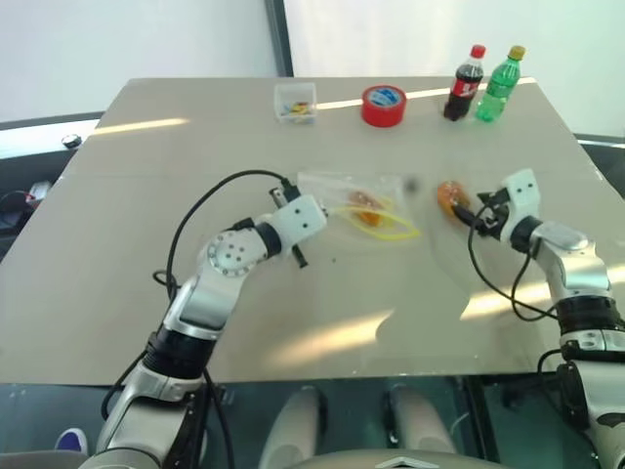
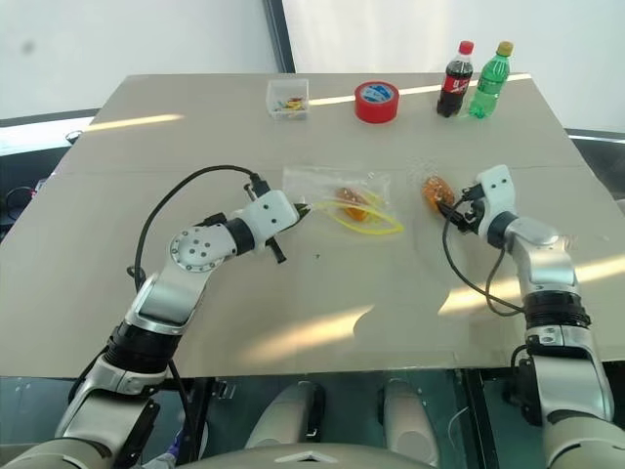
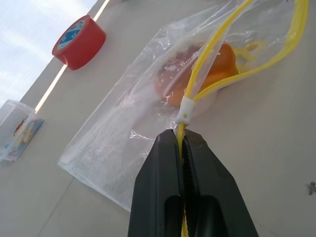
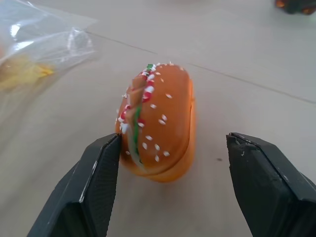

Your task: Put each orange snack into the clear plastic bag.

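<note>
Left gripper (image 3: 183,148) jaws pinch the floppy clear plastic bag's (image 3: 128,133) yellow strip; right gripper (image 4: 170,163) jaws gape around a glossy burger-shaped orange snack (image 4: 160,128).

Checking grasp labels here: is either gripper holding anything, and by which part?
The left gripper pinches the clear plastic bag by its yellow strip. The right gripper holds nothing.
</note>
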